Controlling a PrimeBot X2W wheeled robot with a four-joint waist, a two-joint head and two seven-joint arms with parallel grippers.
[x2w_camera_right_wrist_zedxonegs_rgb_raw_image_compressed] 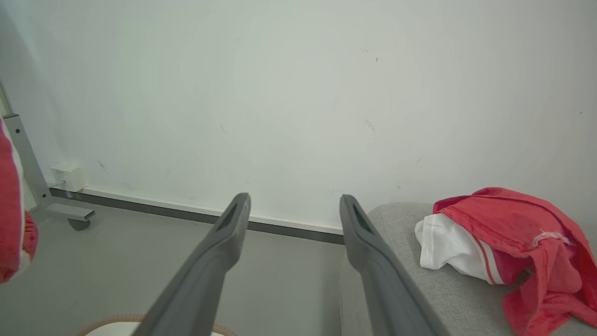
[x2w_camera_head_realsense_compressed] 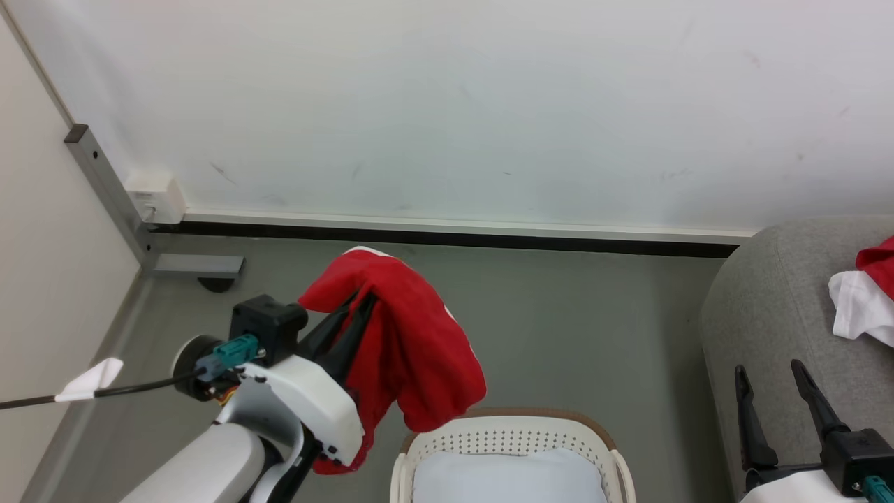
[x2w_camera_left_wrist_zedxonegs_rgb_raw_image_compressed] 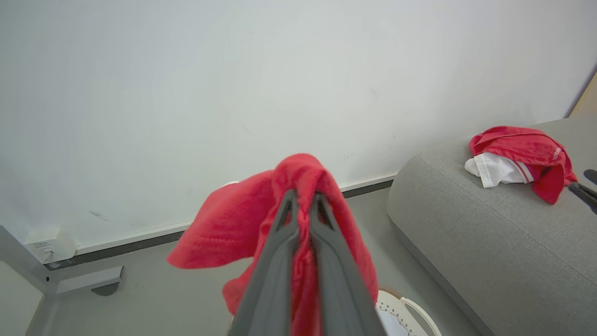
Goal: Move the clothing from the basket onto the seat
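Up front in the head view, left gripper (x2w_camera_head_realsense_compressed: 360,307) has its jaws clamped on a red garment (x2w_camera_head_realsense_compressed: 412,349), which hangs in the air over the left rim of the basket (x2w_camera_head_realsense_compressed: 503,413). White pad (x2w_camera_head_realsense_compressed: 506,478) lies inside the basket. Sofa (x2w_camera_head_realsense_compressed: 768,307) sits at right, with a second garment (x2w_camera_head_realsense_compressed: 866,293) lying on it. Right gripper (x2w_camera_head_realsense_compressed: 768,368) is near the sofa arm, jaws apart, nothing in them.

Left wrist view: fingers (x2w_camera_left_wrist_zedxonegs_rgb_raw_image_compressed: 280,242) pinched together, red cloth bunched over the tips. Sofa is at right, well apart from the load.

Right wrist view: fingers (x2w_camera_right_wrist_zedxonegs_rgb_raw_image_compressed: 219,252) spread and empty. Sofa and second garment are at right, held garment at the left edge.

Step in hand, my read: pass the garment to the right gripper above the basket. Keep the pinch tight and stay high so the hanging tail clears the basket rim. Release only once the right gripper has hold of the garment.
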